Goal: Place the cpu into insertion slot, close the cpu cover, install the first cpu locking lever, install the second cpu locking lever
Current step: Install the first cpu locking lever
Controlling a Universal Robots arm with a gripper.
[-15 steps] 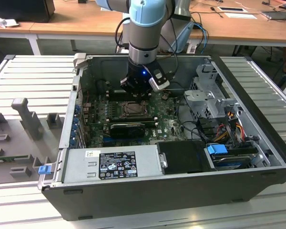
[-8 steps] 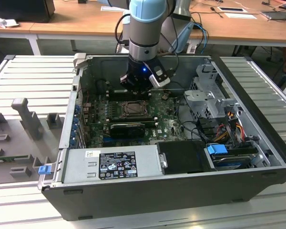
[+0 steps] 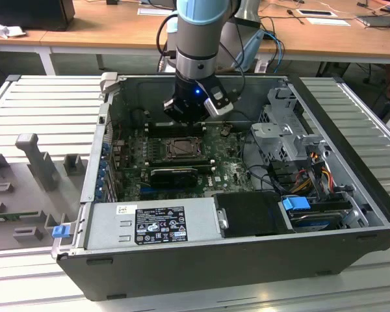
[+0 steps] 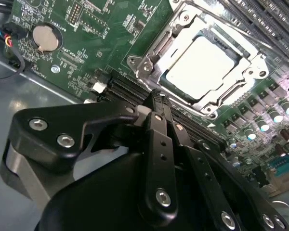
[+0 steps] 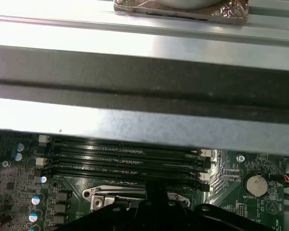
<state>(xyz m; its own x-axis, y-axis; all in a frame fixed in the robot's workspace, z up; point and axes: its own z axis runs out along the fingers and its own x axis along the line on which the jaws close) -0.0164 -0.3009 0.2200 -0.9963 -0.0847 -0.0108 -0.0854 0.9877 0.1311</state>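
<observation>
Arm positioned over the open computer case (image 3: 351, 195), gripper (image 3: 190, 116) hanging just above the motherboard (image 3: 227, 170) at the far side of the socket area, as seen in the exterior view.

Second wrist view: the gripper (image 4: 156, 96) has its jaws pressed together, black fingertips meeting in a point with nothing pinched between them. The tip sits just beside a corner of the cpu cover (image 4: 202, 103), over the black memory slots (image 4: 130, 89); contact with the board cannot be judged.

The cpu (image 4: 200, 67) lies flat, silver face up, inside the insertion slot (image 4: 232, 61). The cpu cover frames it and looks lowered around the chip. Position of the locking levers cannot be told apart from the frame metal.

A coin cell battery (image 4: 44, 38) sits on the board, well apart from the socket.

First wrist view: memory slots (image 5: 125, 156) in a row below the grey case wall (image 5: 144, 72), with the cover's edge (image 5: 115, 193) just past them.
</observation>
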